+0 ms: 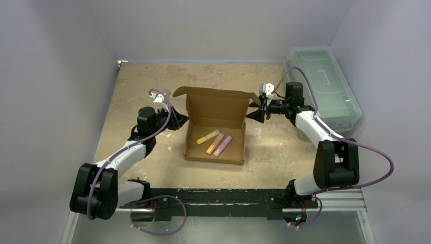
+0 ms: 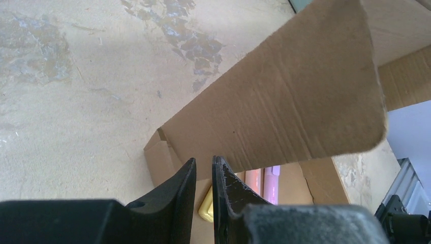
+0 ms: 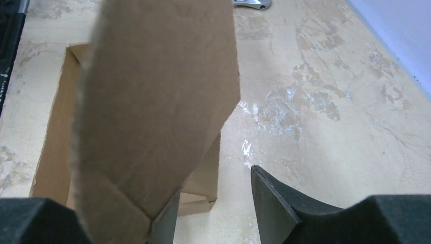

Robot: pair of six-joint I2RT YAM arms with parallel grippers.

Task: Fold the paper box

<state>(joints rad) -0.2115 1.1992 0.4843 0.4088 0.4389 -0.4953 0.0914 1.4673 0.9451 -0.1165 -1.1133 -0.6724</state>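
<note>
The paper box (image 1: 213, 158) is brown cardboard and lies open mid-table with its lid (image 1: 216, 104) standing at the back. A yellow (image 1: 208, 136), an orange (image 1: 214, 143) and a pink marker (image 1: 222, 146) rest on its floor. My left gripper (image 1: 180, 120) is at the box's left side. In the left wrist view its jaws (image 2: 204, 165) stand almost together, in front of the lower edge of a big rounded flap (image 2: 289, 101). My right gripper (image 1: 254, 115) is at the lid's right end. It is open (image 3: 213, 198), and a raised flap (image 3: 157, 101) leans against its left finger.
A translucent pale-green plastic bin (image 1: 325, 86) stands at the back right, behind the right arm. Grey walls close in the table on the left, the back and the right. The black rail with both arm bases (image 1: 218, 198) runs along the near edge.
</note>
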